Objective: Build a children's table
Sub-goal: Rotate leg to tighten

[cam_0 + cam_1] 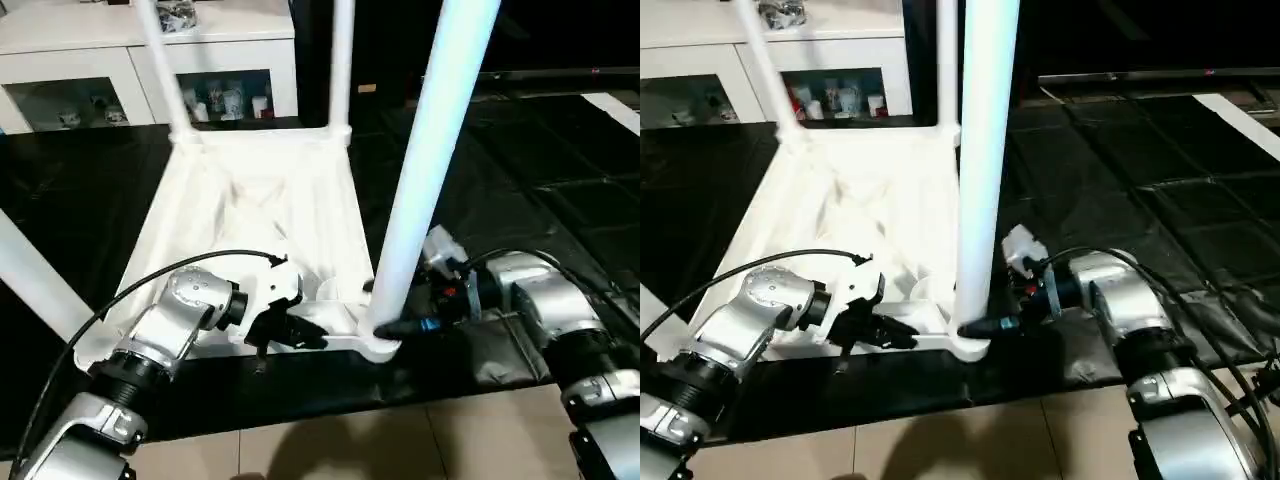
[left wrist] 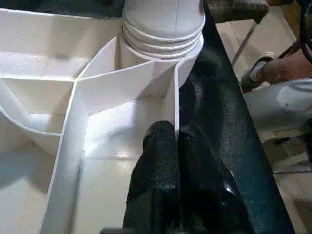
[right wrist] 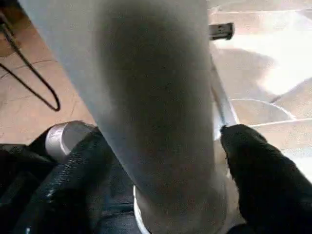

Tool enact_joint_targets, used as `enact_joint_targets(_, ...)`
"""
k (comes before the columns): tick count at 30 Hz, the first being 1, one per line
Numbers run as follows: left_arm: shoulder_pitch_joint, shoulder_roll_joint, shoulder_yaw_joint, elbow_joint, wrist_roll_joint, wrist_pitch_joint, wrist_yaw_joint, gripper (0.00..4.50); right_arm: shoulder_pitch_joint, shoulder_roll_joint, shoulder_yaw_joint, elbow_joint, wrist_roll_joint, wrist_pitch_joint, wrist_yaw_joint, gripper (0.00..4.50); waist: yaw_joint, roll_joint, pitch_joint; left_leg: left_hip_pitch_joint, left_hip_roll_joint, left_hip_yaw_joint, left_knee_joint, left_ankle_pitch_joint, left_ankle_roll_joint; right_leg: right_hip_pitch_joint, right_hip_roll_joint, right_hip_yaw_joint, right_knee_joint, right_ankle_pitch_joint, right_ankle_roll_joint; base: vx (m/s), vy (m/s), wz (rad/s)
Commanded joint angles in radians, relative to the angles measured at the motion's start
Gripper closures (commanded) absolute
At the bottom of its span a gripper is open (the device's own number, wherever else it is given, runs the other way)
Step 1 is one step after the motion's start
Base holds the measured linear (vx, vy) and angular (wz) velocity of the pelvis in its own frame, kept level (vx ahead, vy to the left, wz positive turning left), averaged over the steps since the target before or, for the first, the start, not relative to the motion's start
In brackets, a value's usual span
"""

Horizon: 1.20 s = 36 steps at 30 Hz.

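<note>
On the black-covered worktable the children's table [image 1: 250,210] lies upside down, its near leg [image 1: 420,170] upright in the corner socket [image 1: 380,345], right gripper [image 1: 400,325] spread around its base, left gripper [image 1: 300,335] clenched on a rib [image 2: 173,105]: best steady the top while twisting squarely.

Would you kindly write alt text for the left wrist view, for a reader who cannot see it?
The left gripper, jaws shut, pinches a thin rib on the white table top's underside. Just beyond, a white tube leg sits in the corner socket, with the black-covered worktable beside the table edge.
</note>
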Motion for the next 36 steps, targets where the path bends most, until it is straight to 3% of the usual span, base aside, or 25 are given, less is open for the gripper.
enact_joint_targets(1,-0.032,-0.009,-0.025,-0.013,-0.018,-0.020,-0.050,4.50,-0.018,-0.009,0.027,0.002,0.023,-0.006,0.014,1.06,-0.005,-0.012,-0.066,-0.003,0.009,0.019,-0.059,-0.122,0.099,0.067,-0.036,0.031,-0.057,-0.115,-0.278,0.000,0.000,0.00)
enact_joint_targets(14,-0.033,-0.011,-0.023,0.006,-0.015,-0.028,-0.042,4.50,-0.021,-0.042,0.103,0.006,0.099,0.000,0.014,2.12,-0.001,-0.016,-0.067,-0.004,0.009,0.019,-0.058,-0.116,0.099,0.067,-0.035,0.031,-0.057,-0.128,-0.267,0.000,0.000,0.00)
enact_joint_targets(23,-0.031,-0.013,-0.014,0.013,-0.015,-0.022,-0.031,4.50,-0.009,-0.044,0.132,-0.011,0.136,0.012,0.014,2.32,-0.002,-0.015,-0.067,-0.004,0.008,0.019,-0.058,-0.127,0.092,0.067,-0.034,0.032,-0.060,-0.149,-0.257,0.000,0.000,0.00)
enact_joint_targets(29,-0.034,-0.046,0.027,0.027,-0.025,0.028,0.059,4.50,0.046,0.033,0.038,-0.046,0.125,0.039,-0.102,2.33,-0.003,-0.008,-0.066,-0.006,0.007,0.018,-0.060,-0.130,0.077,0.067,-0.033,0.032,-0.060,-0.145,-0.252,0.000,0.000,0.00)
enact_joint_targets(33,-0.035,-0.088,0.052,0.025,-0.025,0.064,0.150,4.50,0.085,0.105,0.012,-0.073,0.111,0.033,-0.337,2.34,-0.016,-0.007,-0.060,-0.002,0.003,0.016,-0.067,-0.186,0.043,0.067,-0.035,0.031,-0.076,-0.270,-0.208,0.000,0.000,0.00)
enact_joint_targets(36,-0.039,-0.121,0.065,0.021,-0.022,0.094,0.214,4.50,0.093,0.154,0.009,-0.056,0.062,0.003,-0.496,2.40,-0.039,-0.007,-0.057,-0.005,0.000,0.011,-0.074,-0.224,0.016,0.069,-0.034,0.028,-0.083,-0.351,-0.173,0.000,0.000,0.00)
